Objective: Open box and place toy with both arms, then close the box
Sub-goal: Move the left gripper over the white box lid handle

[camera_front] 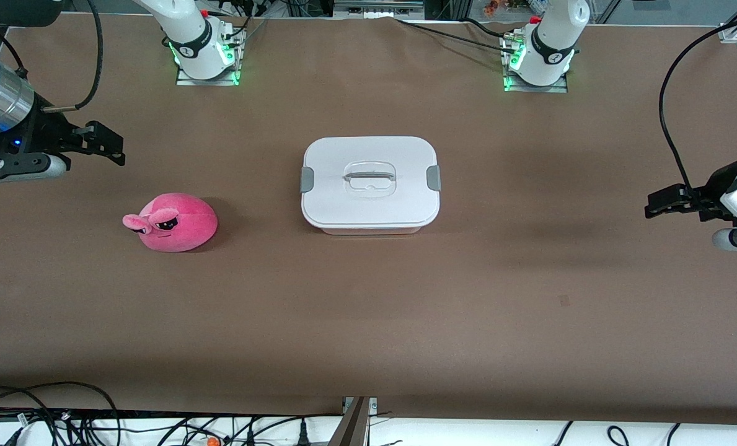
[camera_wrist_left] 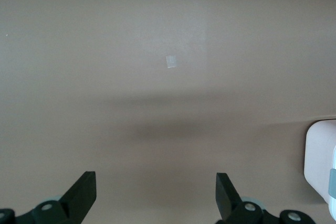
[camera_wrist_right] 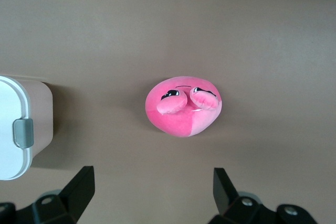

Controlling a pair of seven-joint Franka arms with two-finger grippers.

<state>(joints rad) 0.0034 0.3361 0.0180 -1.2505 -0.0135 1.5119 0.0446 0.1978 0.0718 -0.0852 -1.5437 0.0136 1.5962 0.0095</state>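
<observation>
Both tools stand wide and empty. The right tool [camera_front: 111, 145] hangs over the bench [camera_front: 368, 310] at the right arm's end, above the toy [camera_front: 171, 222], likely staged to grasp it. The left tool [camera_front: 659, 204] hangs over bare bench at the left arm's end. Between them the box [camera_front: 370, 183] sits mid-bench, lid [camera_front: 368, 204] on, side clips [camera_front: 307, 179] apparently shut; opening comes first.
</observation>
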